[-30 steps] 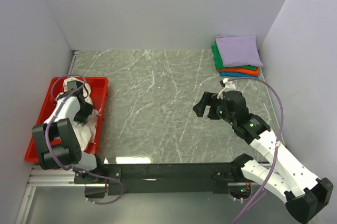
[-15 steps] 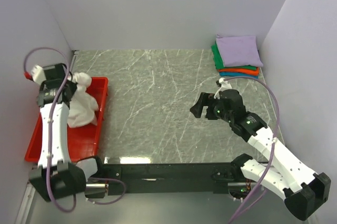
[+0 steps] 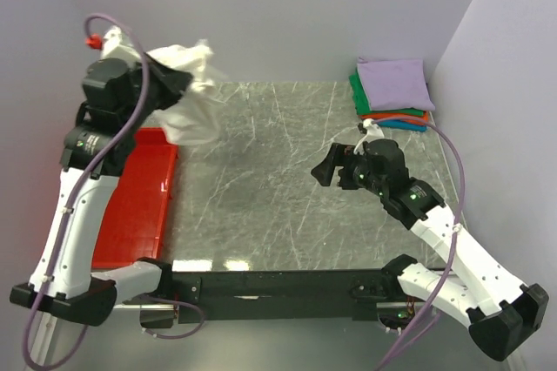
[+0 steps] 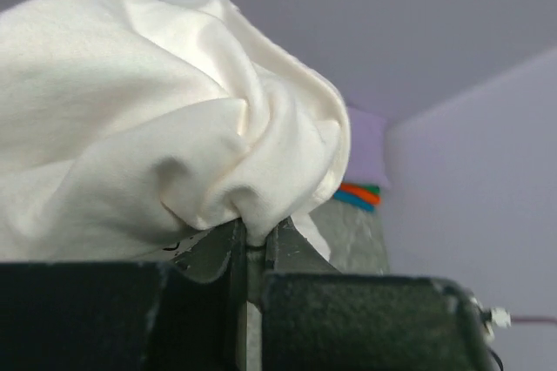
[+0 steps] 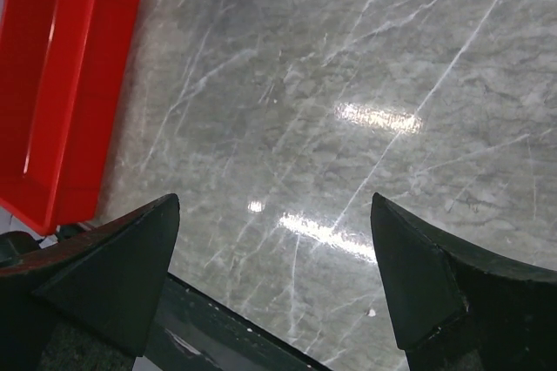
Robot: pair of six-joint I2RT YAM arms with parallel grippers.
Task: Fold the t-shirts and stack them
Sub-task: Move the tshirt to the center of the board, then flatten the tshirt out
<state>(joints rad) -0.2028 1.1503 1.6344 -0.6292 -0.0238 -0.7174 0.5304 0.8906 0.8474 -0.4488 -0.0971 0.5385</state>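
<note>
From above, the left gripper (image 3: 177, 84) is raised high near the far left corner, beyond the far end of the tray (image 3: 130, 214). The white tee (image 3: 196, 110) is bunched at its tip and hangs clear of the table (image 3: 261, 179). In this view the cloth hides how the jaws stand. The stack (image 3: 392, 92) of folded tees lies in the far right corner, lavender on top, then green, orange and teal. The right gripper (image 3: 329, 166) hovers over the right middle of the table, near the stack but apart from it. It points left with its jaws apart and nothing in them. The left wrist view gives what the overhead cannot: the jaws are pinched almost together on a fold of the white tee. The cloth billows above them in thick creases and fills much of the view, and no print shows. Past the cloth, the stack's lavender top and orange and teal edges show small by the far wall (image 4: 470, 153). The right wrist view shows both fingers (image 5: 122, 275) spread wide over bare table, with the tray at upper left. A blurred white scrap sits in the top left corner; I cannot tell what it is.
</note>
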